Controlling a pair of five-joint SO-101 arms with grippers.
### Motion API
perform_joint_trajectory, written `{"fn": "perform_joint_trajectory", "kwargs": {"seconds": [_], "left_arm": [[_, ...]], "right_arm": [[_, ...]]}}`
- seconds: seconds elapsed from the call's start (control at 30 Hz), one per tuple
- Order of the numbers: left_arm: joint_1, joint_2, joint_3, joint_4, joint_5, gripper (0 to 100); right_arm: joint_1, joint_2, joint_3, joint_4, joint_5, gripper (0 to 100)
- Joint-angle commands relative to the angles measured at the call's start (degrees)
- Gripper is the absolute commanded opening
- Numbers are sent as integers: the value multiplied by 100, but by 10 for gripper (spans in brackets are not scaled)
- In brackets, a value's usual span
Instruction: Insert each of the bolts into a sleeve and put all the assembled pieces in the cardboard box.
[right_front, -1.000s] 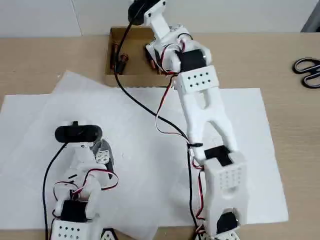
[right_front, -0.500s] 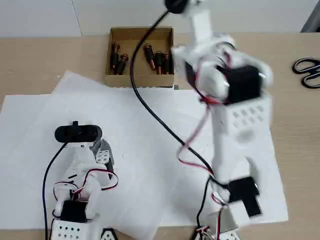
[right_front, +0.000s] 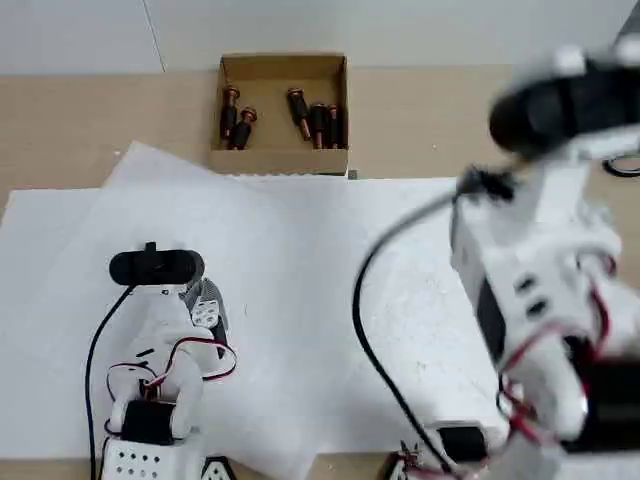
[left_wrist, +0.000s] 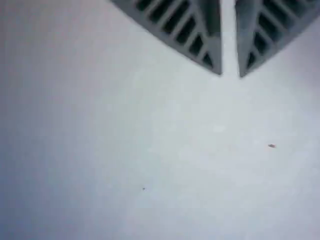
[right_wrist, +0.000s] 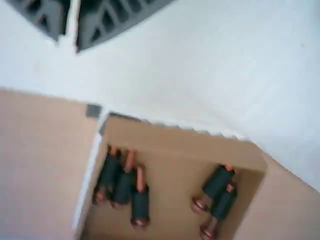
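Note:
The cardboard box (right_front: 280, 160) stands at the table's far edge, and several assembled bolt-and-sleeve pieces lie in it: two on the left (right_front: 236, 115), three on the right (right_front: 318, 118). In the right wrist view the box (right_wrist: 175, 137) holds the group of three (right_wrist: 124, 184) and the pair (right_wrist: 218, 192). My right gripper (right_wrist: 67, 44) is shut and empty, held high over the white paper short of the box. My right arm (right_front: 530, 280) is raised at the right. My left gripper (left_wrist: 229, 74) is shut and empty just above the paper, at the front left (right_front: 205, 298).
White paper sheets (right_front: 300, 260) cover most of the wooden table between the arms and the box. A black cable (right_front: 375, 350) from the right arm loops over the paper. Bare table (right_front: 420, 120) lies to the right of the box.
My right arm has pulled back from the box toward the front right and risen toward the high camera. The box's contents now show. The left arm has kept still.

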Motion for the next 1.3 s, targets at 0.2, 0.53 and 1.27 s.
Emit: {"fn": "perform_joint_trajectory", "kwargs": {"seconds": [0.2,0.53,1.27], "left_arm": [[26,-62,-13,-114,26,6],[26,-62,-13,-114,26,6],[26,-62,-13,-114,53,6]], "right_arm": [[268,-2897,3859,-1112,-79,2],[277,-6088,7578,-1868,-35,2],[277,-6202,10804,-3626,-53,3]]}}
